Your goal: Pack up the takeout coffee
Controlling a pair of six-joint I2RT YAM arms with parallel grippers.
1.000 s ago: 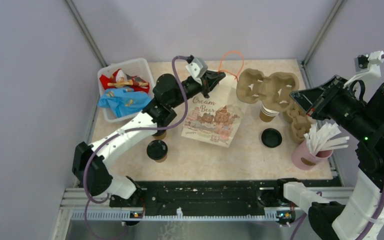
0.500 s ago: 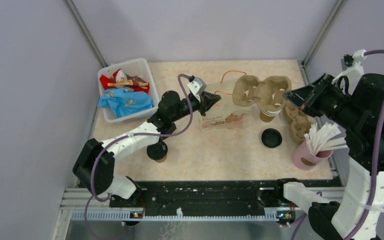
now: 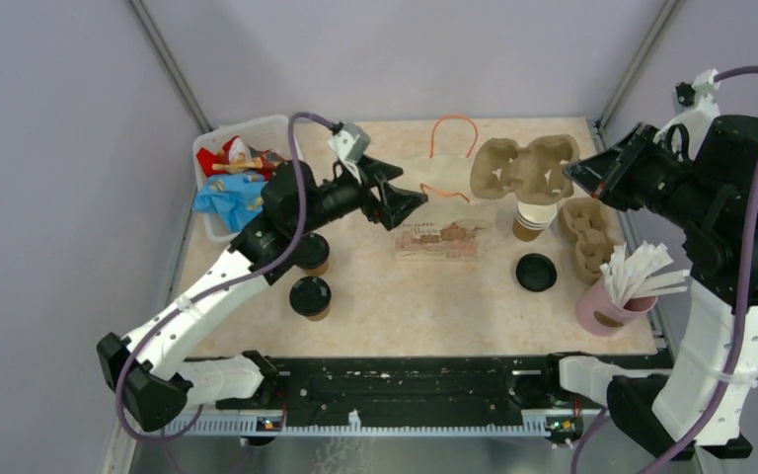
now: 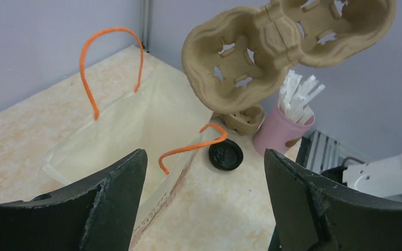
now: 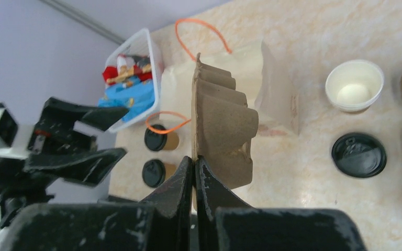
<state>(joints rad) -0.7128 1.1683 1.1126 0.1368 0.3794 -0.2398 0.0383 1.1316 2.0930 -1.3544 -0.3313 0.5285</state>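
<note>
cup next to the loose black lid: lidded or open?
Open. In the right wrist view the cup shows its pale inside, rim uncovered; the lid lies beside it.

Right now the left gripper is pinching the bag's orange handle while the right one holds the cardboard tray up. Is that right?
Not quite. The left wrist view shows the left gripper open, holding nothing; the bag's orange handle stands free ahead of it. The right gripper does hold the cardboard tray up.

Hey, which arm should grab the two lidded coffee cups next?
Left. Its end effector is open and empty, and the lidded cups stand beside that arm. The right end effector is shut on the pulp tray.
</note>
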